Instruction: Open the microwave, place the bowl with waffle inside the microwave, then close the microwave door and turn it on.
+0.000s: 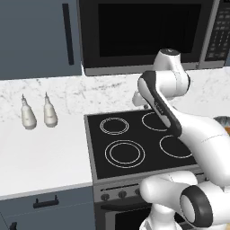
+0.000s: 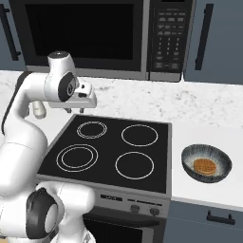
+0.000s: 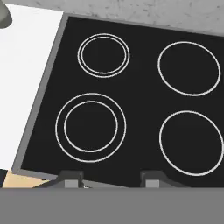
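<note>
1 pincer point(image 3: 111, 178), 1 closed microwave door point(image 2: 78, 33) to be opened first.

Nothing is held between the parted tips, which hang over the stovetop point(image 3: 131, 100) with its 4 rings; the door's edge on the microwave point(image 2: 102, 38) should be approached squarely. 1 bowl point(image 2: 207, 163) with 1 waffle point(image 2: 204, 166) is seen on the counter point(image 2: 209, 123) right of the stove; 2 bottles point(image 1: 28, 114) are counted at left.

A white worktop point(image 1: 40, 157) is seen on both sides of a black four-ring stovetop point(image 2: 109, 149) set into it. On the left stretch, two pale shaker bottles point(image 1: 38, 113) are stood upright, just beside each other, near the marbled back wall. On the right stretch, the bowl point(image 2: 207, 163) is placed near the stovetop, with the waffle point(image 2: 205, 166) lying inside it.
</note>
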Controlling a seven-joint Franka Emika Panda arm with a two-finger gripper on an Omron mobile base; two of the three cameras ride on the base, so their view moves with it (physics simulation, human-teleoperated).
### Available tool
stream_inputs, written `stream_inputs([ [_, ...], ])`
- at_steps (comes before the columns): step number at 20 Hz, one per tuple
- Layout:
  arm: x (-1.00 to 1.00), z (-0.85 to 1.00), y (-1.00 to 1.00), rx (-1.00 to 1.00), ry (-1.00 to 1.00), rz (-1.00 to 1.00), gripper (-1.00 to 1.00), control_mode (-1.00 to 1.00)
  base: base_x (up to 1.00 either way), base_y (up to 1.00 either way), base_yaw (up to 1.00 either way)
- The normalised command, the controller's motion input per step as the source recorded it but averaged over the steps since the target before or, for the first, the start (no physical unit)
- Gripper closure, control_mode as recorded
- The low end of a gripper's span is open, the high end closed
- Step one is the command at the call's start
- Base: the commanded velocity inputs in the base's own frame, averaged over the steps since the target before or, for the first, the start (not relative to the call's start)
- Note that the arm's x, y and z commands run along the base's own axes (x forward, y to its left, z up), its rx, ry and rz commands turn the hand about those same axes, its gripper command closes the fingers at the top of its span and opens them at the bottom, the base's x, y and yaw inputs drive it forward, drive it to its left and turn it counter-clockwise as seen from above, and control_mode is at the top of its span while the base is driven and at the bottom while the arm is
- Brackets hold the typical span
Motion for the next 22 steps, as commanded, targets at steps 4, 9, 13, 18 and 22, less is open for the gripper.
stream_inputs([
  [4,-0.19,0.01,-0.06,0.00,-0.11,0.00,-1.00,-1.00,0.00,0.00,0.00],
  [9,-0.36,0.38,-0.28,0.02,-0.43,0.00,-1.00,-1.00,0.00,0.00,0.00],
  [13,-0.14,0.56,-0.52,0.06,-0.43,0.00,-1.00,-1.00,0.00,0.00,0.00],
  [18,-0.12,0.63,-0.55,0.04,-0.34,0.00,-1.00,-1.00,0.00,0.00,0.00],
  [22,-0.16,0.63,-0.43,0.02,-0.20,-0.01,-1.00,-1.00,0.00,0.00,0.00],
])
